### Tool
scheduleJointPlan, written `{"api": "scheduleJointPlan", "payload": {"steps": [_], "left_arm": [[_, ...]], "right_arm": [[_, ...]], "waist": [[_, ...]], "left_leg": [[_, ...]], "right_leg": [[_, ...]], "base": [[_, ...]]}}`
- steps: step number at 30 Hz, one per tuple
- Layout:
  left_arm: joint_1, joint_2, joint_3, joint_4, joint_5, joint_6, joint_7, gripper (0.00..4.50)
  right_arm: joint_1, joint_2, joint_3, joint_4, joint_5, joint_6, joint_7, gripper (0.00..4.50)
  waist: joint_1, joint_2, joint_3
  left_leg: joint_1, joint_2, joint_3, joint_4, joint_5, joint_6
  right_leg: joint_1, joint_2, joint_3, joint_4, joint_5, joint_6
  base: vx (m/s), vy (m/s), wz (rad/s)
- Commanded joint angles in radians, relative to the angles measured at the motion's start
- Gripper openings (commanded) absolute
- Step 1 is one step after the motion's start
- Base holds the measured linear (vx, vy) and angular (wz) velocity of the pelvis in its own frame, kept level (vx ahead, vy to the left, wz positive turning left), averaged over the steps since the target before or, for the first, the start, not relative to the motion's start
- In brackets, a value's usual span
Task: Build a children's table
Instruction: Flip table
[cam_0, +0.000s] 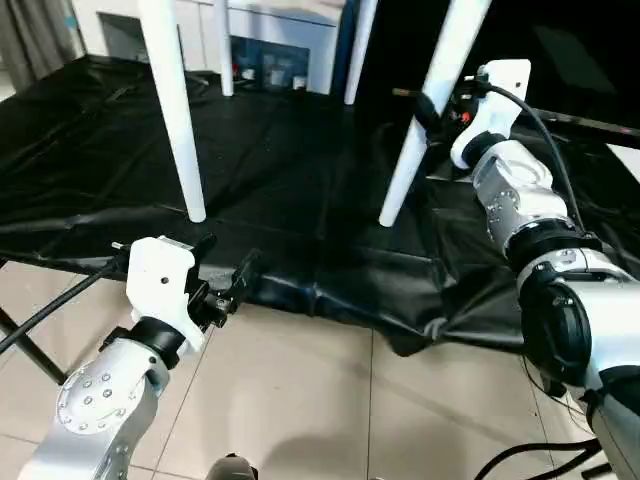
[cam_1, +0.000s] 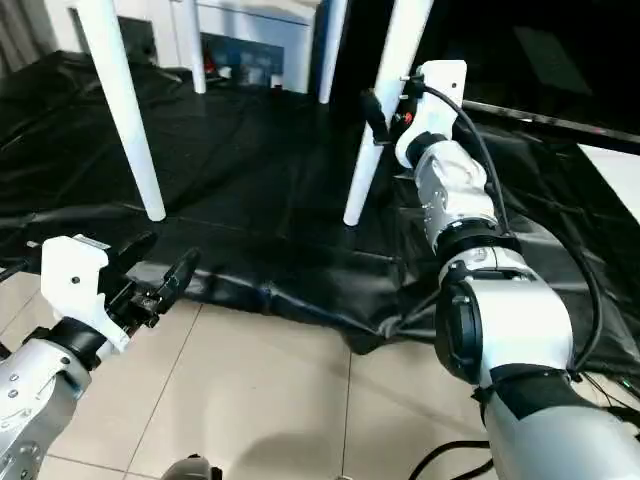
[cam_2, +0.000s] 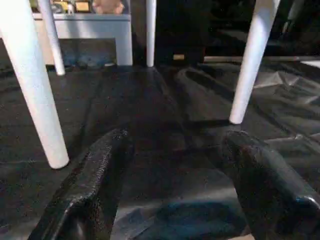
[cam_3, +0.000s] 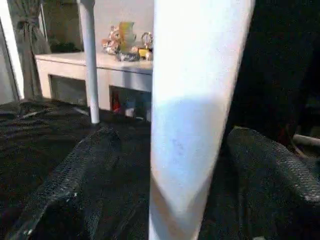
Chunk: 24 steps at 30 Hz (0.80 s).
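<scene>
Four white legs (cam_0: 172, 110) stand on the black-draped surface (cam_0: 280, 170). The right hand (cam_3: 170, 165), fingers spread, straddles one leg (cam_3: 192, 110) without gripping; the left hand (cam_0: 222, 272) hangs released before the surface's edge.

The left arm (cam_0: 100, 390) is bent low at the near left, its silver forearm rising to a white wrist block. The left gripper (cam_0: 228, 270) points forward and slightly right, its two black fingers (cam_2: 95, 185) spread wide apart with nothing between them. The right arm (cam_0: 545, 270) stretches forward and up on the right, a black cable running along it. The right gripper (cam_0: 428, 112) has its fingers (cam_3: 75, 175) parted on either side of a white leg (cam_3: 195, 110), not touching it.
</scene>
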Motion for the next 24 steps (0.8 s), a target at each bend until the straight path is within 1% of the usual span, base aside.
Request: {"api": "scheduleJointPlan", "payload": {"steps": [1,2,3,4,5,6,7,8,9,10,11,12,14,15,17,18,19,20,21,22,23,24], "left_arm": [[-0.001,0.008,-0.01,-0.024,0.003,0.022,-0.004,3.36],[0.002,0.018,-0.008,-0.03,0.001,0.027,-0.009,3.36],[0.002,0.018,-0.008,-0.03,0.001,0.027,-0.009,3.36],[0.008,0.032,-0.001,-0.041,-0.002,0.037,-0.016,3.36],[0.008,0.032,-0.001,-0.041,-0.002,0.037,-0.016,3.36],[0.012,0.037,0.003,-0.045,-0.004,0.04,-0.018,3.36],[0.012,0.037,0.003,-0.045,-0.004,0.04,-0.018,3.36],[0.014,0.043,0.01,-0.049,-0.005,0.043,-0.02,3.36],[0.014,0.043,0.01,-0.049,-0.005,0.043,-0.02,3.36],[0.015,0.047,0.018,-0.051,-0.007,0.042,-0.022,3.36],[0.015,0.05,0.024,-0.048,-0.008,0.038,-0.021,3.36],[0.012,0.05,0.025,-0.041,-0.008,0.029,-0.021,3.36],[0.0,0.047,0.019,-0.027,-0.005,0.016,-0.019,3.36],[-0.007,0.045,0.017,-0.02,-0.005,0.011,-0.019,3.36],[-0.02,0.042,0.013,-0.008,-0.006,0.005,-0.019,3.36],[-0.029,0.042,0.009,0.003,-0.005,0.0,-0.021,3.36],[-0.029,0.042,0.009,0.003,-0.005,0.0,-0.021,3.36],[-0.044,0.04,0.004,0.023,-0.003,-0.008,-0.025,3.36],[-0.059,0.039,0.001,0.042,-0.001,-0.015,-0.028,3.36],[-0.069,0.038,-0.001,0.055,0.0,-0.02,-0.03,3.36],[-0.078,0.035,-0.002,0.068,-0.003,-0.025,-0.033,3.36],[-0.083,0.032,-0.001,0.077,-0.004,-0.025,-0.032,3.36]], "right_arm": [[-0.028,-0.003,-0.02,0.019,-0.003,0.037,0.026,3.83],[-0.035,0.006,-0.012,0.025,-0.008,0.066,0.085,3.83],[-0.035,0.006,-0.012,0.025,-0.008,0.066,0.085,3.83],[-0.043,0.022,0.009,0.034,-0.028,0.094,0.187,3.83],[-0.043,0.022,0.009,0.034,-0.028,0.094,0.187,3.83],[-0.045,0.027,0.02,0.036,-0.037,0.1,0.227,3.83],[-0.045,0.027,0.02,0.036,-0.037,0.1,0.227,3.83],[-0.044,0.031,0.04,0.037,-0.056,0.091,0.262,3.83],[-0.044,0.031,0.04,0.037,-0.056,0.091,0.262,3.83],[-0.044,0.033,0.049,0.035,-0.058,0.087,0.315,3.83],[-0.044,0.034,0.041,0.032,-0.048,0.082,0.358,3.83],[-0.045,0.033,0.029,0.026,-0.03,0.081,0.409,3.83],[-0.047,0.033,0.008,0.014,-0.007,0.082,0.48,3.83],[-0.046,0.034,0.005,0.011,-0.002,0.082,0.497,3.83],[-0.045,0.036,0.001,0.005,0.003,0.082,0.537,3.83],[-0.043,0.038,0.0,0.002,0.004,0.08,0.562,3.83],[-0.043,0.038,0.0,0.002,0.004,0.08,0.562,3.83],[-0.039,0.037,-0.001,-0.006,0.008,0.072,0.582,3.83],[-0.029,0.031,0.0,-0.017,0.006,0.047,0.572,3.83],[-0.023,0.026,0.001,-0.023,0.005,0.03,0.562,3.83],[-0.013,0.018,-0.002,-0.03,0.006,0.016,0.549,3.83],[-0.003,0.009,-0.008,-0.037,0.008,0.004,0.539,3.83]], "waist": [[0.006,0.013,-0.065],[0.007,0.017,-0.067],[0.008,0.017,-0.066],[0.008,0.016,-0.067],[0.005,0.015,-0.066],[0.005,0.016,-0.065],[0.003,0.017,-0.067],[0.002,0.011,-0.067],[0.002,0.011,-0.067],[0.002,0.009,-0.065],[0.002,0.01,-0.065],[0.002,0.014,-0.063],[0.003,0.013,-0.06],[0.003,0.023,-0.058],[0.002,0.021,-0.056],[0.003,0.027,-0.055],[0.003,0.025,-0.055],[0.003,0.035,-0.055],[0.002,0.031,-0.057],[0.004,0.029,-0.058],[0.003,0.033,-0.06],[0.004,0.033,-0.061]], "left_leg": [[0.001,0.047,-0.012,-0.091,-0.181,0.008],[0.0,0.047,-0.012,-0.09,-0.161,0.015],[-0.001,0.048,-0.013,-0.09,-0.148,0.019],[-0.005,0.047,-0.013,-0.089,-0.13,0.026],[-0.009,0.049,-0.014,-0.091,-0.12,0.033],[-0.008,0.05,-0.015,-0.092,-0.119,0.033],[-0.004,0.051,-0.013,-0.089,-0.107,0.036],[-0.001,0.052,-0.01,-0.088,-0.095,0.042],[-0.001,0.052,-0.01,-0.088,-0.095,0.042],[0.002,0.051,-0.008,-0.087,-0.096,0.048],[0.003,0.052,-0.008,-0.088,-0.101,0.053],[0.005,0.054,-0.008,-0.09,-0.117,0.053],[0.007,0.056,-0.009,-0.092,-0.143,0.052],[0.01,0.058,-0.01,-0.095,-0.176,0.041],[0.013,0.058,-0.01,-0.097,-0.21,0.031],[0.013,0.058,-0.012,-0.098,-0.217,0.025],[0.014,0.059,-0.012,-0.099,-0.225,0.023],[0.016,0.059,-0.013,-0.099,-0.233,0.02],[0.017,0.059,-0.013,-0.099,-0.229,0.017],[0.015,0.059,-0.013,-0.099,-0.211,0.017],[0.017,0.058,-0.012,-0.097,-0.195,0.016],[0.018,0.058,-0.011,-0.096,-0.185,0.016]], "right_leg": [[0.05,-0.085,0.056,-0.087,-0.201,-0.156],[0.052,-0.083,0.056,-0.081,-0.156,-0.172],[0.054,-0.084,0.056,-0.079,-0.136,-0.178],[0.059,-0.084,0.055,-0.075,-0.103,-0.192],[0.063,-0.087,0.056,-0.075,-0.092,-0.201],[0.062,-0.089,0.056,-0.076,-0.097,-0.204],[0.062,-0.09,0.057,-0.076,-0.084,-0.215],[0.06,-0.089,0.057,-0.076,-0.07,-0.226],[0.06,-0.089,0.057,-0.076,-0.07,-0.226],[0.059,-0.089,0.059,-0.077,-0.066,-0.234],[0.061,-0.09,0.06,-0.076,-0.071,-0.238],[0.06,-0.091,0.061,-0.079,-0.093,-0.238],[0.06,-0.092,0.062,-0.083,-0.127,-0.238],[0.056,-0.093,0.062,-0.087,-0.165,-0.235],[0.055,-0.092,0.062,-0.091,-0.203,-0.23],[0.054,-0.094,0.063,-0.092,-0.215,-0.228],[0.054,-0.093,0.063,-0.094,-0.224,-0.226],[0.053,-0.094,0.063,-0.093,-0.229,-0.225],[0.055,-0.094,0.063,-0.094,-0.22,-0.223],[0.056,-0.095,0.062,-0.093,-0.201,-0.222],[0.056,-0.093,0.062,-0.09,-0.182,-0.225],[0.055,-0.092,0.062,-0.089,-0.168,-0.226]], "base": [[0.0,0.0,0.0],[0.0,0.0,0.0],[0.0,0.0,0.0],[0.0,0.0,0.0],[0.0,0.0,0.0],[0.0,0.0,0.0],[0.0,0.0,0.0],[0.0,0.0,0.0],[0.0,0.0,0.0],[0.0,0.0,0.0],[0.0,0.0,0.0],[0.0,0.0,0.0],[0.0,0.0,0.0],[0.0,0.0,0.0],[0.0,0.0,0.0],[0.0,0.0,0.0],[0.0,0.0,0.0],[0.0,0.0,0.0],[0.0,0.0,0.0],[0.0,0.0,0.0],[0.0,0.0,0.0],[0.0,0.0,0.0]]}}
